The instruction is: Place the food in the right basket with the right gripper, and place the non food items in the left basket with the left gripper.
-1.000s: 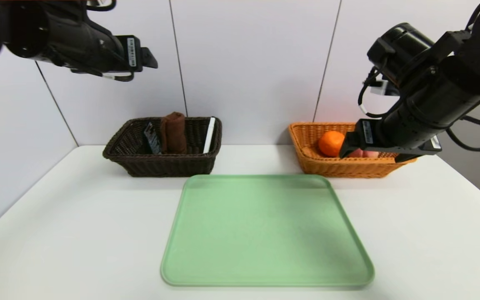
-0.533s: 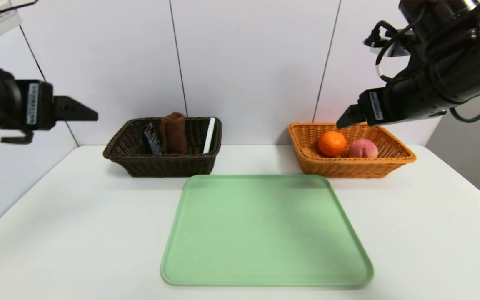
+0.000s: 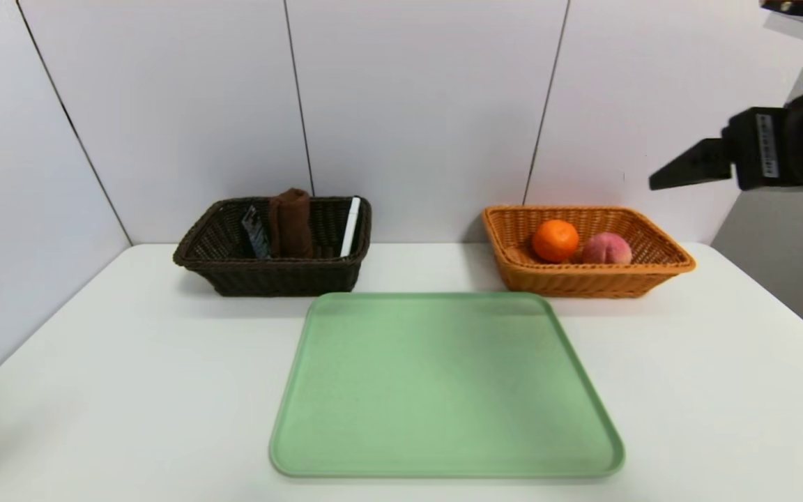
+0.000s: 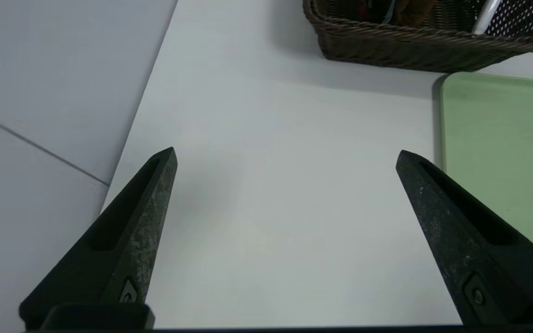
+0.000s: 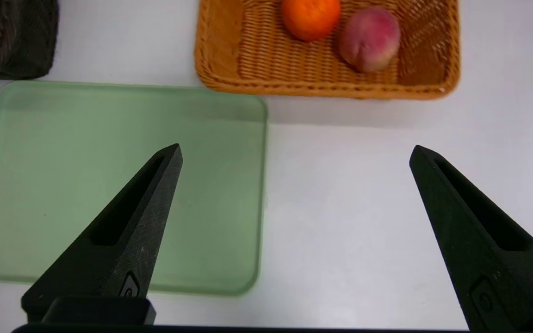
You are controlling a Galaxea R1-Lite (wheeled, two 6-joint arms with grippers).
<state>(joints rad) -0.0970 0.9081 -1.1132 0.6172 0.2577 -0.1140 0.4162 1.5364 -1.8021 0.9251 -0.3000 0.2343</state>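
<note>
From where I sit at the controls, the dark brown basket (image 3: 272, 277) on the left holds a rolled brown cloth (image 3: 291, 224), standing up between a dark item with pale markings (image 3: 255, 231) and a slim white item (image 3: 350, 226) that leans at the right end. In the orange basket (image 3: 600, 284) on the right, I see an orange fruit (image 3: 555, 240) with a pinkish-red peach (image 3: 607, 249) beside it. The green tray (image 3: 447, 390) lies bare on the white table (image 3: 136, 390), in front of and between the baskets. Nothing blocks my view of either one. My left gripper (image 4: 287, 149) is over the table's left side, jaws spread wide and gripping nothing; my right gripper (image 5: 298, 144) hangs in the air at the right, likewise spread and unloaded. The head view catches just a dark tip of the left one, while its wrist view shows both fingers.
</note>
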